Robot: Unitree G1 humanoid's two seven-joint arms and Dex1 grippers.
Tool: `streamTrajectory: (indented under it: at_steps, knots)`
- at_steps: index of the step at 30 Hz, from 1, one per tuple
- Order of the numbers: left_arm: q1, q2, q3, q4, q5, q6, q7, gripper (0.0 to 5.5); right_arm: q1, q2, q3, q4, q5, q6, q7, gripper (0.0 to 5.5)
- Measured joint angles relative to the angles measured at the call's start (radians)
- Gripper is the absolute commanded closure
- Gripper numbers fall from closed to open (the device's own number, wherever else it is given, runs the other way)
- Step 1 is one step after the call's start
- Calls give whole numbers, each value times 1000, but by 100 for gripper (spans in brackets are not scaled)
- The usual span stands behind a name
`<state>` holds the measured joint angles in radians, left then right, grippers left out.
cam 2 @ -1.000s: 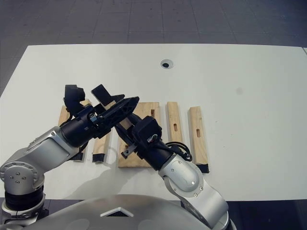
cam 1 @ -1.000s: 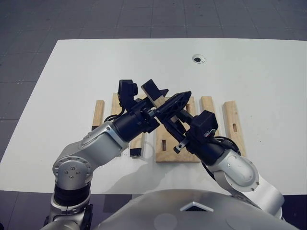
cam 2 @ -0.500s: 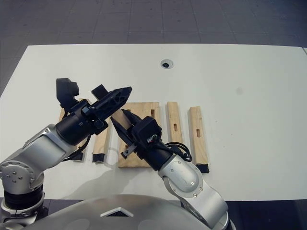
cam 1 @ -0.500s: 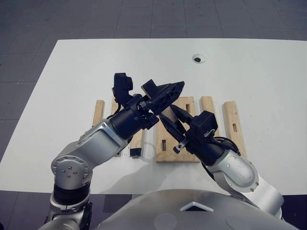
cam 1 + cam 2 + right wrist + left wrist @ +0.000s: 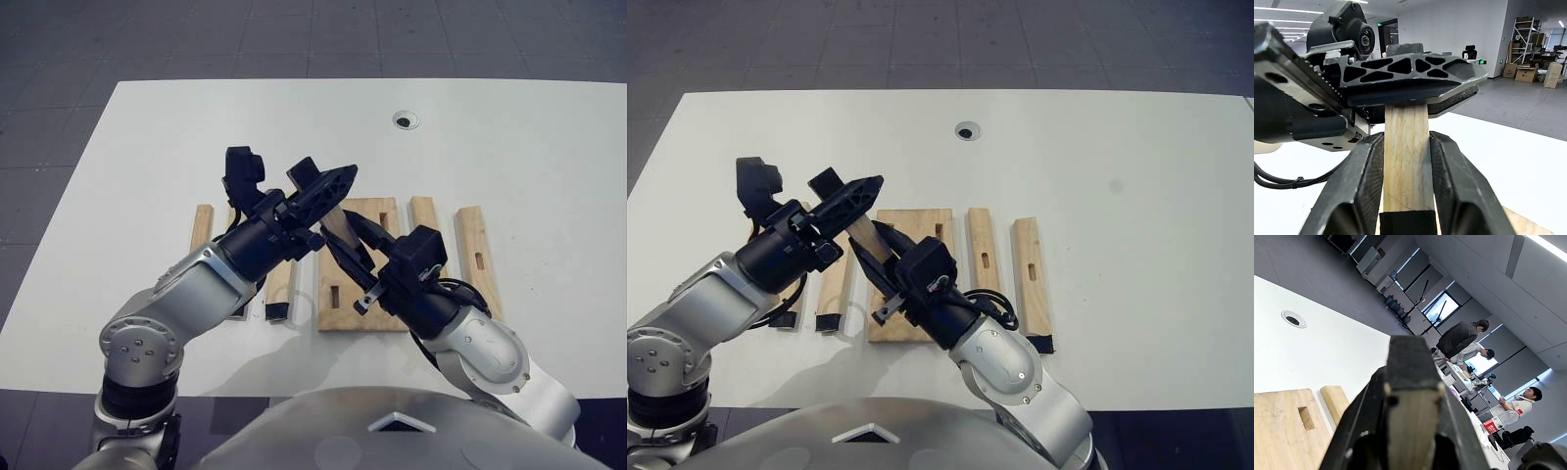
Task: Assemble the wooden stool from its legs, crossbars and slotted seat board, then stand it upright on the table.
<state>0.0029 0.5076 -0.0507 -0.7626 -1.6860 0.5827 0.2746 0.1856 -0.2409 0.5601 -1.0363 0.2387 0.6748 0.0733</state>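
Two claws, one stool leg, held up over the seat board.
Head views: the left claw (image 5: 328, 192) and right claw (image 5: 355, 241) meet in the air, each clamped tight on the same pale wooden leg (image 5: 340, 223) with a black end cap; the leg tilts, and the left claw grips nearer the capped end. Beneath both claws the flat light-wood slotted seat board (image 5: 343, 313) lies on the white table (image 5: 509, 147), with narrow slotted wooden bars (image 5: 475, 250) lying to either side of it. Left wrist view: the left claw's fingers (image 5: 1359, 416) press both sides of the leg, the cap poking out past them. Right wrist view: the right claw's fingers (image 5: 1364, 186) squeeze the leg, with the left claw's latticed finger crossing just beyond.
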Motion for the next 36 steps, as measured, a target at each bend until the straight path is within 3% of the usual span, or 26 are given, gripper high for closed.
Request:
streamTrajectory:
  at_steps: [23, 24, 36]
  knots:
    - [0, 110, -50, -35, -34, -42, 24, 507, -9, -76, -22, -12, -1, -1, 45, 421]
    - [0, 110, -52, -35, -35, -44, 27, 507, -11, -77, -22, -12, -1, -1, 46, 382]
    - [-11, 127, -65, -79, -2, -37, 17, 507, -14, -90, -25, 3, -39, 49, 42, 130]
